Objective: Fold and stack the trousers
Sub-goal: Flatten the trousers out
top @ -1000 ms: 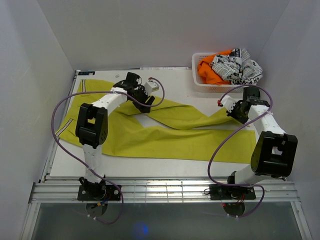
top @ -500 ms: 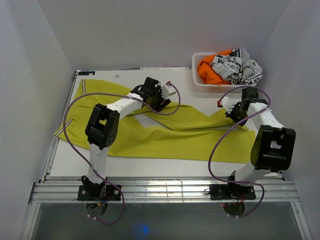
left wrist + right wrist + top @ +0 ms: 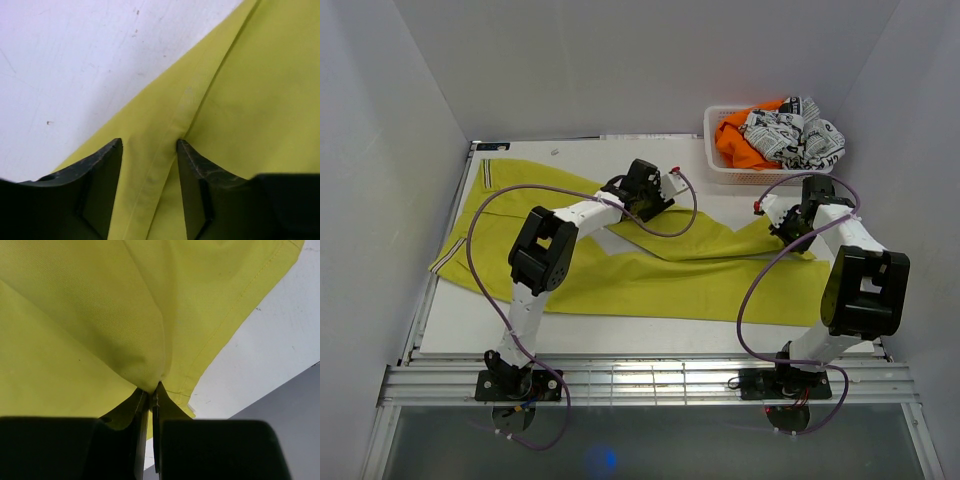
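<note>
One pair of trousers point(image 3: 650, 270) lies spread across a white table point(image 3: 620, 335), not yet folded or stacked; nearly all the task is judged to remain. Its seam is straddled by the left gripper point(image 3: 149, 150), fingers apart. Its edge is pinched between the right gripper point(image 3: 150, 392) fingers. Plain white walls point(image 3: 620, 70) enclose the table; a basket point(image 3: 725, 172) of clothes sits far right.

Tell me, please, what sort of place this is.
Probably a robot test cell, not a home: plain white walls box in a white table, with a laundry basket in the corner.
</note>
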Tool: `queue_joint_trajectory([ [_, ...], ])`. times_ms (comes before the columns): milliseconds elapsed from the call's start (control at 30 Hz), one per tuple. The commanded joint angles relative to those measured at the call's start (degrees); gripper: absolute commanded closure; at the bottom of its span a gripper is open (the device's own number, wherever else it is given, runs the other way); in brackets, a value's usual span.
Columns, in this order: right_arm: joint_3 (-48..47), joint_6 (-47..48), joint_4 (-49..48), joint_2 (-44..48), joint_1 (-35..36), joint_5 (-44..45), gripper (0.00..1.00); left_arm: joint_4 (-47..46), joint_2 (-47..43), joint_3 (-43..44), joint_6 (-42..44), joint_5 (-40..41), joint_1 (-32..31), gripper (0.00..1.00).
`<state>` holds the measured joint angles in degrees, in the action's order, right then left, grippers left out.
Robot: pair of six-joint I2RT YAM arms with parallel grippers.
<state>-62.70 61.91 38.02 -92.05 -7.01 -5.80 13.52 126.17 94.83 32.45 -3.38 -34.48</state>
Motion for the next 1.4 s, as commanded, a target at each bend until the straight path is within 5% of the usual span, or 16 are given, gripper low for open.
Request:
queue_joint_trajectory([
  [0,-1.6,-0.6,0.6,-0.4,0.4,-1.8,0.92,-3.2,-0.1,1.7,0.4,2.6,-0.1,0.44],
  [233,-2.0,-1.1,-0.2,-1.1,0.4,-1.5,0.92,-3.0,-0.2,1.0,2.0,4.3,-0.1,0.75],
  [333,-2.3,-1.4,-0.6,-1.3,0.4,-1.2,0.92,-3.1,-0.8,-0.2,2.0,4.3,0.0,1.0],
  [700,-8.0,-3.7,-8.3,-5.8,0.3,7.7,0.92,-1.7,-14.9,-7.4,-6.2,-7.0,8.0,1.0],
  [1067,-24.2,-5.3,-14.2,-8.6,0.1,14.1,0.92,-5.1,-30.9,-19.6,-3.3,-21.6,16.8,1.0],
  [1133,-19.9,-3.5,-14.6,-2.1,-0.5,12.4,0.92,-3.4,-32.8,-21.9,-0.2,-24.0,16.8,1.0],
  [1267,8.9,11.3,-24.3,10.7,-0.9,14.2,0.92,4.0,-37.0,-29.0,7.5,-27.6,16.8,1.0],
  [1367,17.8,15.0,-22.9,15.0,-1.0,14.0,0.92,6.0,-37.8,-35.8,12.7,-27.6,16.6,1.0],
])
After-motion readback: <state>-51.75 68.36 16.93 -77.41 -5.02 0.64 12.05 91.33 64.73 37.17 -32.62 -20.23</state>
